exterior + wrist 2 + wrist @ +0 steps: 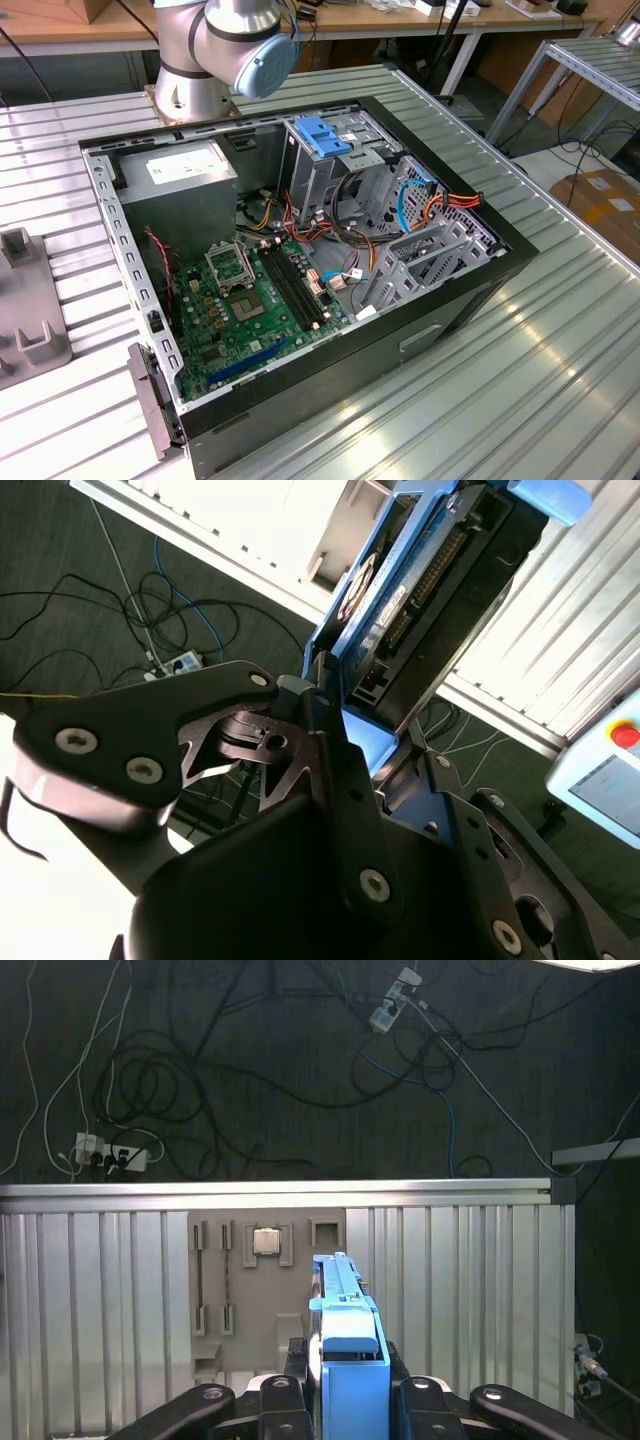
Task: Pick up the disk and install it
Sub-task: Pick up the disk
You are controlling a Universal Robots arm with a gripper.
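Note:
The disk point(350, 1360), a grey metal drive in bright blue carrier rails, stands on edge between my gripper's point(350, 1405) black fingers point(285, 1400), which are shut on it. In the second wrist view the disk point(425, 580) shows from its side, with its connector edge and label, sticking out beyond the gripper point(340, 725). It hangs in the air above a ribbed metal table point(100, 1290), over a grey fixture plate point(265, 1290). In the exterior view the open computer case point(480, 300) lies on the table, and the arm's base point(220, 50) stands behind it.
Inside the case are a motherboard point(250, 300), a power supply point(180, 175), a tall drive bay point(330, 170) topped by a blue bracket point(322, 133), and loose cables point(430, 200). A grey fixture point(25, 310) sits at the exterior view's left. Cables and power strips point(110, 1155) lie on the dark floor.

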